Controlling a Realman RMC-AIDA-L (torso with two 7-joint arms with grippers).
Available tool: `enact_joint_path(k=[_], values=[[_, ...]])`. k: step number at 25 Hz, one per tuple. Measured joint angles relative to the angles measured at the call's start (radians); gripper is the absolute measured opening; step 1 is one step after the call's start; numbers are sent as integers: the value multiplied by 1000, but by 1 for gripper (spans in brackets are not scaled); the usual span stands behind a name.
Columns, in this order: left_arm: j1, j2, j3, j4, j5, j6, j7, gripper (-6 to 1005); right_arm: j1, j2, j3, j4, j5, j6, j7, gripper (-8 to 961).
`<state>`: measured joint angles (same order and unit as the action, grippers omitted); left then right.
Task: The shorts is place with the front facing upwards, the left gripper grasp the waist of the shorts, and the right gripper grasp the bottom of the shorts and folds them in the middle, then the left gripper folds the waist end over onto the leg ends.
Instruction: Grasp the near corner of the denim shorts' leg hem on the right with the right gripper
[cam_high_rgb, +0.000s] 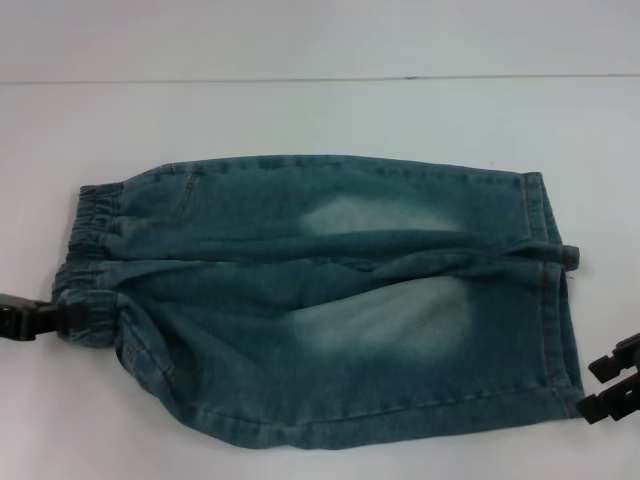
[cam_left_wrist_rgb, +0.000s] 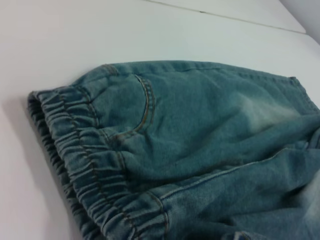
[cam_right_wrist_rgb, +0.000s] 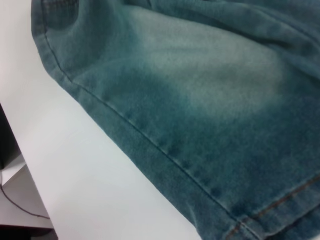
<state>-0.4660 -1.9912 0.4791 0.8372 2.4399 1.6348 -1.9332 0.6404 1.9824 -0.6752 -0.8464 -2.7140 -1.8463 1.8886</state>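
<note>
shorts flat on table, left gripper at waist.

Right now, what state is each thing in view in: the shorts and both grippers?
shorts: spread flat on the table, front up, not yet folded, waistband toward the robot's left, leg hems toward its right.
left gripper: at the near corner of the waistband, touching the cloth.
right gripper: at the near corner of the leg hems, fingers apart, just off the cloth.
</note>
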Motion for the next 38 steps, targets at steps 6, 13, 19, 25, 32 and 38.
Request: enact_joint_path(k=[6,13,19,25,32,38], values=[[0,-1,5,0,8,-3,-2,19,14,7,-48,34,-3,31,15,817],[2,0,5,0,8,-4,-3,19,28,9,-83,42,-5,33,31,817],[7,0,-1,2,8,-4,-3,19,34,9,-100,43,-6,32,37,817],[6,0,-1,-1,8,-6,-3,19,50,10,-115,76,-6,39,40,816],[6,0,-1,-3,8,-7,-3,18,58,9,-159,107,-6,59,53,813],[7,-1,3,-11,8,-18,-3,18,59,2,-155,101,-1,55,54,811]])
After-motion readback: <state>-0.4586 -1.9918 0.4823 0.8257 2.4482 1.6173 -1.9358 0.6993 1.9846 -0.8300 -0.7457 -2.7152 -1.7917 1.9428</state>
